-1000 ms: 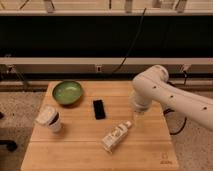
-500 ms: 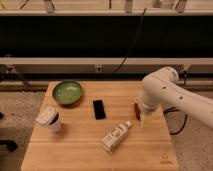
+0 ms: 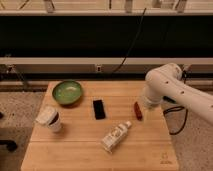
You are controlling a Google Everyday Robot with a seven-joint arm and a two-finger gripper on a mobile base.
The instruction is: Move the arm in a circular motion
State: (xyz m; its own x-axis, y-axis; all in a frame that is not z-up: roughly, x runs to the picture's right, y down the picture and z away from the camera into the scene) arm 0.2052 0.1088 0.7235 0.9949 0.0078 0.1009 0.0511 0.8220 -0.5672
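No legible text (end effector by right edge of table)

Cup before bowl, bottle before phone, gripper far right

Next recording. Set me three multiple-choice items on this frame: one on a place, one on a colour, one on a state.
1. Where is the gripper at the end of the arm?
A. By the right edge of the table, next to the small red thing
B. Over the front left corner
C. Raised above the back rail

2. What colour is the bowl?
A. Blue
B. Green
C. White

3. How is the white bottle placed?
A. Standing upright
B. Lying on its side
C. Sitting in the bowl

Answers:
1. A, the lower end of the arm hangs beside the small red thing on the right.
2. B, its inside and rim are plainly green.
3. B, its whole length rests flat on the wood.
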